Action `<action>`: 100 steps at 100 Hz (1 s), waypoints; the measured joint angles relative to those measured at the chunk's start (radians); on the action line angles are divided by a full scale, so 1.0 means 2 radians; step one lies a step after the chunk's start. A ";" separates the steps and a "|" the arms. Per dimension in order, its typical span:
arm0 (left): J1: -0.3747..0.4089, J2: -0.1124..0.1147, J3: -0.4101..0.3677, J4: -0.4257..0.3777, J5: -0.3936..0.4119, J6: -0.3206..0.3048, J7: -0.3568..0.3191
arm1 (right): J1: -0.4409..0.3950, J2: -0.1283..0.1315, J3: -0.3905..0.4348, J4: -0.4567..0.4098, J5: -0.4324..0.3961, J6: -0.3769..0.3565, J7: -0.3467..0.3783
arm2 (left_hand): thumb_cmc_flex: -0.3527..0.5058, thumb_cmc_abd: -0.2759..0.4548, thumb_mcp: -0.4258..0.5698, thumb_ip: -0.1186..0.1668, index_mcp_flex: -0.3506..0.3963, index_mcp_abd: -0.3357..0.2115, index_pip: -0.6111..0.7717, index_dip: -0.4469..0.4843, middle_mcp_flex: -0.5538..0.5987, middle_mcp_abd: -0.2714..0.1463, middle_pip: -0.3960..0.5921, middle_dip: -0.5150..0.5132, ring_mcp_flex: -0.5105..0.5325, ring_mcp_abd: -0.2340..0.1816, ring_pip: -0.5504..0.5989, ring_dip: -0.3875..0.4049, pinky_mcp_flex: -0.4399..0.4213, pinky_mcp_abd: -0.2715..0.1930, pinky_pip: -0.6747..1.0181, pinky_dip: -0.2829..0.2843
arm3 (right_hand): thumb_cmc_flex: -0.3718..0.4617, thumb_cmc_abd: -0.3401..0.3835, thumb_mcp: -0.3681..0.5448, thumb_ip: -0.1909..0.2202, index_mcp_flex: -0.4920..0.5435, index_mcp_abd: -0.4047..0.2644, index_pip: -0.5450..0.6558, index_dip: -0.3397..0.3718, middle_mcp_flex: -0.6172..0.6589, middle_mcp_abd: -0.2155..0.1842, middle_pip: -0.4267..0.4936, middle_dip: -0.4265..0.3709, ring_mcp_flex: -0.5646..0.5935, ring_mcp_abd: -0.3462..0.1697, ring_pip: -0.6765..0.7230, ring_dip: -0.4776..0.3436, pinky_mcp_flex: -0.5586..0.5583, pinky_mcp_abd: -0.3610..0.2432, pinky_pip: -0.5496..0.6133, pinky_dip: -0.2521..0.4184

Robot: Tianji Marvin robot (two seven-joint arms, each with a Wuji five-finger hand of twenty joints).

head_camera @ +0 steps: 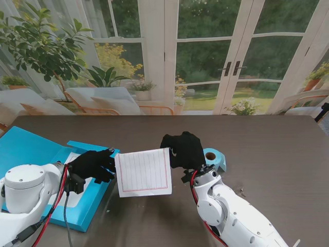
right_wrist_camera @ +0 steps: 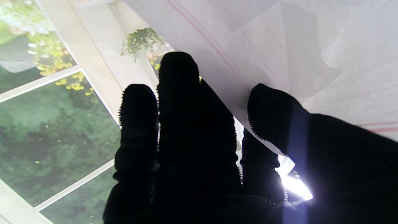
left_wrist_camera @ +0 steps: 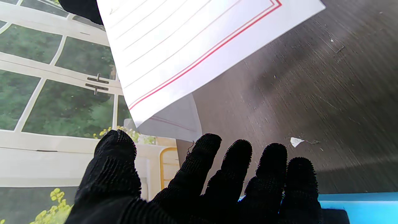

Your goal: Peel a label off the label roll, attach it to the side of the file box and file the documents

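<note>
**Paper held between our two hands**

While our right hand [head_camera: 184, 149] pinches the paper [head_camera: 144, 172] by its right edge, thumb against fingers, the sheet hangs over the desk [head_camera: 267, 149] toward our left hand [head_camera: 92, 164], spread and holding nothing, beside its left edge, over the blue file box [head_camera: 31, 149] at the desk's left edge.
</note>
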 measured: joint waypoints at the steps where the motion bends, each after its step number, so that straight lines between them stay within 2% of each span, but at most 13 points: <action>1: 0.000 0.000 0.000 0.000 -0.001 0.000 0.000 | 0.000 0.000 -0.001 0.000 0.000 0.000 0.000 | 0.000 0.000 0.000 0.000 0.000 0.000 0.000 0.000 0.000 0.000 0.000 0.000 0.000 0.000 0.000 0.000 0.000 0.000 0.000 0.001 | 0.000 0.000 0.000 0.000 0.000 0.000 0.000 0.000 0.000 0.000 0.000 0.000 0.000 0.000 0.000 0.000 0.000 0.000 0.000 0.000; 57: 0.003 -0.001 0.014 -0.005 -0.033 -0.020 -0.007 | 0.000 -0.004 -0.011 0.002 0.004 -0.003 -0.007 | 0.000 0.000 0.000 0.000 0.000 0.005 0.000 0.000 0.000 0.004 0.000 0.000 0.010 0.001 0.006 0.005 0.004 0.001 0.000 0.003 | 0.000 0.000 0.000 0.000 0.000 0.000 0.000 0.000 0.000 0.000 0.000 0.000 0.000 0.000 0.000 0.000 0.000 0.000 0.000 0.000; 72: 0.006 -0.002 0.016 -0.006 -0.043 -0.027 -0.003 | -0.001 -0.005 -0.011 0.002 0.007 -0.004 -0.008 | 0.000 0.000 0.000 0.000 0.000 0.006 -0.001 0.000 0.020 0.005 0.002 0.000 0.014 0.006 0.017 0.007 0.012 0.008 0.006 0.009 | 0.000 0.000 0.000 0.000 0.000 0.000 0.000 0.000 0.000 0.000 0.000 0.000 0.000 0.000 0.000 0.000 0.000 0.000 0.000 0.000; 89: 0.007 -0.006 0.024 -0.004 -0.049 -0.041 0.013 | -0.002 -0.006 -0.013 0.002 0.010 -0.010 -0.011 | 0.029 0.000 -0.002 0.000 0.009 0.008 0.007 0.004 0.039 0.005 0.011 0.017 0.033 0.007 0.053 0.036 0.022 0.012 0.024 0.042 | 0.000 0.000 0.000 0.000 0.000 0.000 0.000 0.000 0.000 0.000 0.000 0.000 0.000 0.000 0.004 0.003 0.000 0.000 0.000 0.000; 100: 0.005 -0.007 0.032 0.002 -0.049 -0.057 0.013 | -0.003 -0.006 -0.014 0.003 0.010 -0.011 -0.012 | 0.061 -0.004 0.000 0.000 0.016 0.010 0.036 0.026 0.072 0.002 0.031 0.052 0.050 0.007 0.105 0.073 0.037 0.015 0.042 0.079 | 0.000 0.000 0.000 0.000 0.000 0.000 0.000 0.000 0.000 0.000 0.000 0.000 0.000 0.001 0.008 0.005 0.000 0.000 0.000 0.000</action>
